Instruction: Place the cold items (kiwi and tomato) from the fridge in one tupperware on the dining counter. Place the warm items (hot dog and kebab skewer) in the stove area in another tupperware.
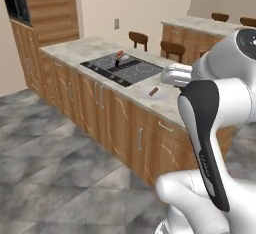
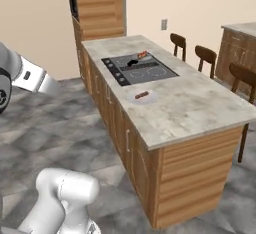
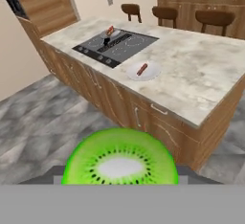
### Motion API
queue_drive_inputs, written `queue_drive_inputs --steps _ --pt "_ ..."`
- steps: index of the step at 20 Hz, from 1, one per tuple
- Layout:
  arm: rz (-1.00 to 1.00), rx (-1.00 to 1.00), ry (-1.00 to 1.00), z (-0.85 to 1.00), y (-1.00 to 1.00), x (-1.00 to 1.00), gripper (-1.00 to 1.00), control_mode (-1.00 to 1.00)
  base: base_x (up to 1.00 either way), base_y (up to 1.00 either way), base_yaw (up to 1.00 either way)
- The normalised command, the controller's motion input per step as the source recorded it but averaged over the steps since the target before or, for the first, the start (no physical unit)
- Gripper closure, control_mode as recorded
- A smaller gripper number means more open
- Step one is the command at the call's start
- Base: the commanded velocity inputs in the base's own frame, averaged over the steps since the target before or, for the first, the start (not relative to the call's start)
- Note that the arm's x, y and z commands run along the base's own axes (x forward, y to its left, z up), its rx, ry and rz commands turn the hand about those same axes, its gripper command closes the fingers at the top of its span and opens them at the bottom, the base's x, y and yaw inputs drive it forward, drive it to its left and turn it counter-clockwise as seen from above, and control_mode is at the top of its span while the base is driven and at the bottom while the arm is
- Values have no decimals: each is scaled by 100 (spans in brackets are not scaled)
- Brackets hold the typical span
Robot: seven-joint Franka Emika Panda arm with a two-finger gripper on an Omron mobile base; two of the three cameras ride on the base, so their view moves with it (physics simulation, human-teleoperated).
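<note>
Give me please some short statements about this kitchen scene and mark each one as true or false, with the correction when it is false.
1. A cut kiwi sits right at the gripper, filling the bottom of the hand view. True.
2. The hot dog lies on a white plate on the counter. True.
3. The plate stands on top of the stove. False: it rests on the bare counter, beside the stove and apart from it.
4. A small pan stands on the stove. True.
5. The cabinet doors under the counter are open. False: they are all shut.
6. No chairs stand at the counter. False: dark chairs stand along its far side.
</note>
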Motion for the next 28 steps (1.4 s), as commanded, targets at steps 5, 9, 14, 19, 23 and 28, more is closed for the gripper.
queue_drive_inputs --steps 5,9,14,19,23,28 --pt "0 0 0 0 0 0 100 100 0 -100 -11" --pt "0 0 0 0 0 0 100 100 1 -100 -13" --pt "0 0 0 0 0 0 100 100 4 -100 -17" --pt "0 0 0 0 0 0 100 100 18 -100 -23" --pt "0 0 0 0 0 0 100 100 40 -96 -26" --pt "0 0 0 0 0 0 100 100 50 -88 -28"
